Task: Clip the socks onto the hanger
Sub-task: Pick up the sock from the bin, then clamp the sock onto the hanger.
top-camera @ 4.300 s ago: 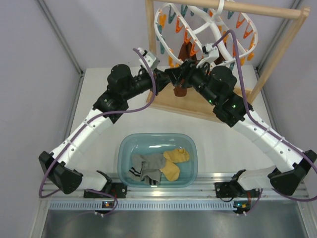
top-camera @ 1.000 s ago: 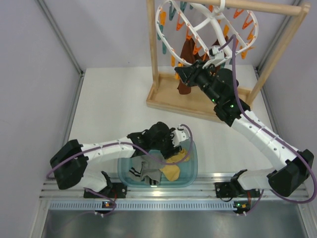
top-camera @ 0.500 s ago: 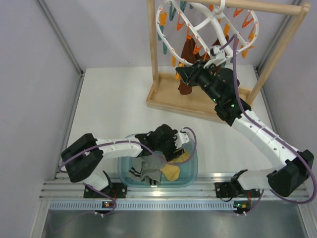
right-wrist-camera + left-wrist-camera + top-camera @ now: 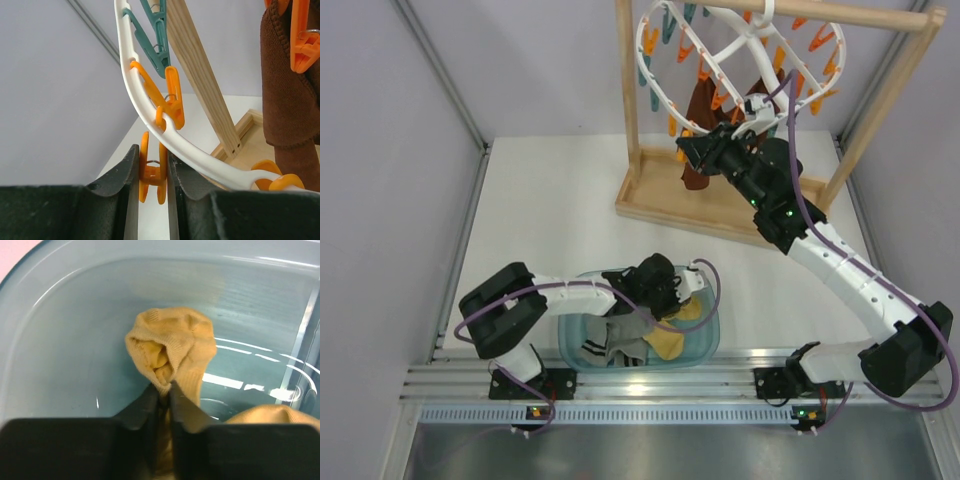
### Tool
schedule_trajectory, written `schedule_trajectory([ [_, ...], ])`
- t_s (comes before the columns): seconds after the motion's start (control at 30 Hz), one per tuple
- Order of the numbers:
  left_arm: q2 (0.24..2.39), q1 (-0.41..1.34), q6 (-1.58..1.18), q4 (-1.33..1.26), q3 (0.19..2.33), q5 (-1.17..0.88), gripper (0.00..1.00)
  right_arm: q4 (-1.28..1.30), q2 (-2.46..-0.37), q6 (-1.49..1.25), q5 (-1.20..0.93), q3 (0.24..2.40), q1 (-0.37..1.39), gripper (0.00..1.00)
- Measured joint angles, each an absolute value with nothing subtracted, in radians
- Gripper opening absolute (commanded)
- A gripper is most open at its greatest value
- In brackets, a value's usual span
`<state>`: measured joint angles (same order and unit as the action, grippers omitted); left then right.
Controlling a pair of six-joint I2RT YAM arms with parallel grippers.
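Left jaws pinch mustard sock [image 4: 172,347] (right jaws seemingly clamp clip [image 4: 151,172]).

no readable text, no labels, no numbers anywhere

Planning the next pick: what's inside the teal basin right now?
One mustard sock pinched by the left gripper, a second mustard sock, and grey socks with striped cuffs. The left arm covers the far side of the basin, so anything beneath it is hidden.
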<state>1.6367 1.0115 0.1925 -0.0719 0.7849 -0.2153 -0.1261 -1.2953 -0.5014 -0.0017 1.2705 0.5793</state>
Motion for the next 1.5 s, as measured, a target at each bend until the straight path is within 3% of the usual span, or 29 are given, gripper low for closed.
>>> schedule_trajectory([
  [0.13, 1.626, 1.011, 0.191, -0.022, 0.816, -0.216, 0.0, -0.125, -1.295, -0.501, -0.002, 1.269, 0.579, 0.0],
  [0.43, 1.339, 1.011, 0.242, 0.166, 0.918, -0.222, 0.0, -0.128, -1.295, -0.5, -0.005, 1.269, 0.577, 0.0],
  [0.67, 1.151, 0.97, 0.432, 0.184, 0.926, -0.228, 0.0, -0.14, -1.295, -0.498, -0.031, 1.269, 0.572, 0.0],
  [1.03, 1.321, 0.593, 0.703, 0.204, 1.169, -0.538, 0.0, -0.164, -1.295, -0.49, -0.089, 1.269, 0.564, 0.0],
  [1.5, 1.45, 0.518, 0.931, 0.165, 1.299, -0.815, 0.0, -0.176, -1.296, -0.464, -0.167, 1.269, 0.538, 0.0],
])
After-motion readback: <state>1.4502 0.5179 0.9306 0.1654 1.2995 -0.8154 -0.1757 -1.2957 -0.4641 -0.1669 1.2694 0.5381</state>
